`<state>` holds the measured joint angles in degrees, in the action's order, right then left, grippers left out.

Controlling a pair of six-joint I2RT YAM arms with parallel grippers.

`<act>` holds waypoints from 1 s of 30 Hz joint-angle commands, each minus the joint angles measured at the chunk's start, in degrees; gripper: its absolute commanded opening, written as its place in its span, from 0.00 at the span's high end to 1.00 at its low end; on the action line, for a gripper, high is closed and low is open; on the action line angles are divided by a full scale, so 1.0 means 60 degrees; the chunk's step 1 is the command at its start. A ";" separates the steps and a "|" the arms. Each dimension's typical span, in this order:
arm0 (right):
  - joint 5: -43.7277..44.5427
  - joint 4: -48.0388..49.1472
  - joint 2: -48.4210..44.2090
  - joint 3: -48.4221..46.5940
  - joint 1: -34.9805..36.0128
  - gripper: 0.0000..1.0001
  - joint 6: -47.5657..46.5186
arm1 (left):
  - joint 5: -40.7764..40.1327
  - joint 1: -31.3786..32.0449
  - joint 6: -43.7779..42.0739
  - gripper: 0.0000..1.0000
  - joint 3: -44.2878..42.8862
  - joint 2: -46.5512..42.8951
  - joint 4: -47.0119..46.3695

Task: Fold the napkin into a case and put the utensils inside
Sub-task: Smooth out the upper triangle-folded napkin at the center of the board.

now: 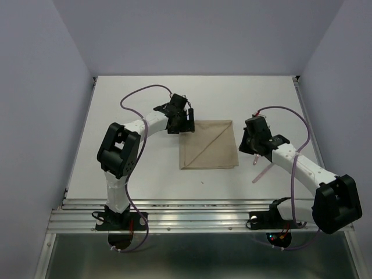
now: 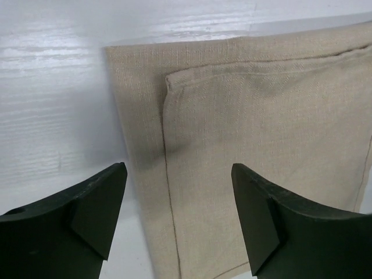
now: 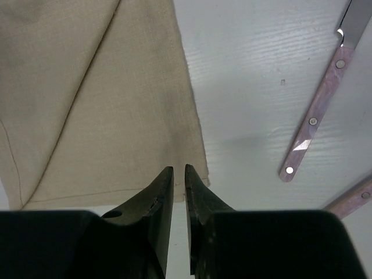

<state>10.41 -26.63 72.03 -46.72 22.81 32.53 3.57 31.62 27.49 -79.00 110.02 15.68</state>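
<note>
The beige napkin lies flat mid-table as a folded square with a diagonal fold line. My left gripper hovers over its far left corner. In the left wrist view its jaws stand wide open above the napkin, holding nothing. My right gripper is at the napkin's right edge. Its jaws are almost together with a thin slit and nothing between them, just off the napkin's corner. Two utensils lie to the right: a pink-handled one and a second handle. One pink handle shows beside the right arm.
The white table is bounded by grey walls on three sides and a metal rail at the near edge. The right arm's forearm lies over part of the utensils.
</note>
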 commanded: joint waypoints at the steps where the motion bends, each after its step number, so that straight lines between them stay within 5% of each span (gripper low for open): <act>1: -0.0241 0.0015 -0.0418 0.0286 -0.0066 0.81 0.0305 | -0.0229 -0.0157 -0.0405 0.15 -0.1070 0.0398 0.0242; 16: -0.0388 -0.0117 -0.0594 0.0418 0.0022 0.81 0.0422 | -0.1254 -0.0274 -0.0348 0.42 -0.1453 0.1644 0.0448; 30: -0.0403 0.0147 0.0636 -0.0328 0.0929 0.81 0.0349 | -0.0801 -0.0245 0.1102 0.57 0.1564 -0.0464 -0.1353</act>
<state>8.01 -27.81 74.56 -44.93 25.78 34.54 -2.15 30.13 31.03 -73.32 111.72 9.80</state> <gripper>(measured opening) 0.187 0.435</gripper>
